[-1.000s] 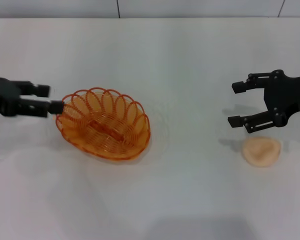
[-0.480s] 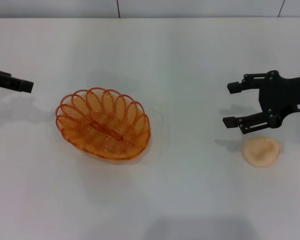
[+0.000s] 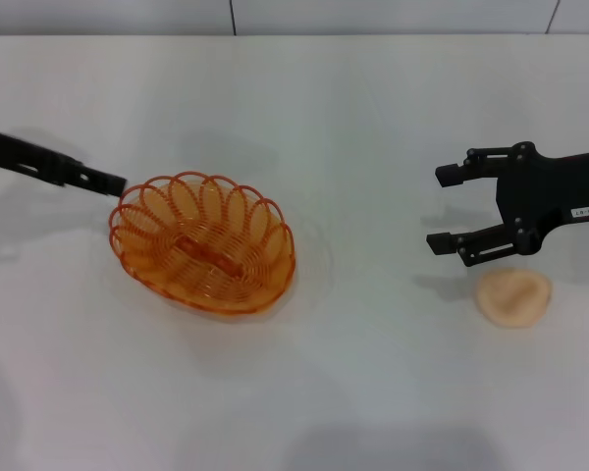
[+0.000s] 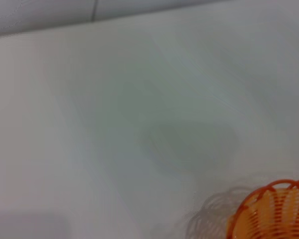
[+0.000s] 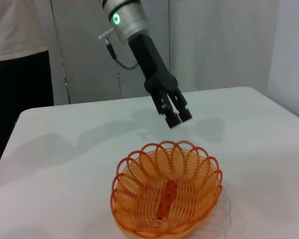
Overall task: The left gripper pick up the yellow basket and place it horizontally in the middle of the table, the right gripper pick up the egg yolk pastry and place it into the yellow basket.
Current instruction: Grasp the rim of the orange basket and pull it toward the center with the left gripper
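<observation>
White table (image 3: 373, 118), yellow basket (image 3: 203, 242) left of centre, egg yolk pastry (image 3: 512, 296) well apart at right

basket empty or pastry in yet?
Empty. The yellow basket holds nothing; the egg yolk pastry lies on the table beside the right gripper.

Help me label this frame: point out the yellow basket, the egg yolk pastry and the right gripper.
yellow basket (image 3: 203, 257), head view, woven floor at its middle.
egg yolk pastry (image 3: 512, 296), head view, middle of its dimpled top.
right gripper (image 3: 445, 208), head view, gap midway between its open fingertips.
</observation>
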Motion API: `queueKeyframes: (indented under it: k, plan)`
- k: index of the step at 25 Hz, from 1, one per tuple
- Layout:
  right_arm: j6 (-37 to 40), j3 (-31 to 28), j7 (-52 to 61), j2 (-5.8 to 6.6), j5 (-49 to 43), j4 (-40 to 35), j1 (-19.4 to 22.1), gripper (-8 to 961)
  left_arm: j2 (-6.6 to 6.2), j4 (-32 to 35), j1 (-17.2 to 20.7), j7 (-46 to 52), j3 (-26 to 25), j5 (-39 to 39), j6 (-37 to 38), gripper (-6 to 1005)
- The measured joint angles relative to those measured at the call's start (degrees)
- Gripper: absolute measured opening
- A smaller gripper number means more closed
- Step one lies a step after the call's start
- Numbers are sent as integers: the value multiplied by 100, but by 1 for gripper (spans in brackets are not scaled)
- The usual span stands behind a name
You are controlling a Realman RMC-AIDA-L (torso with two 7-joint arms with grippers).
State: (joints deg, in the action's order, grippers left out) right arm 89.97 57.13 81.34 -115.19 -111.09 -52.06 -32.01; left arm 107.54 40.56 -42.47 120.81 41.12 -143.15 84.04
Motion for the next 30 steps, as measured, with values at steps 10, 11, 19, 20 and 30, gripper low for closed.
queueKeyframes:
  k: [10, 11, 19, 20, 30]
  plan:
    - [-36, 80, -48, -5, 14, 15, 5, 856, 292, -501, -140, -94, 313, -7, -695, 816]
    - [-48, 80, -56, -5, 20, 15, 7, 856, 307, -504, -149, -94, 316, -8, -699, 810]
    - [-141, 78, -66, -3, 35, 26, 11, 856, 373, -518, -174, -99, 332, -12, -714, 761]
    - [-157, 78, -67, -3, 35, 39, 11, 856, 376, -519, -174, -99, 334, -12, -716, 755]
    - [-173, 78, -80, -7, 36, 100, 5, 855, 374, -523, -151, -93, 335, -16, -723, 406]
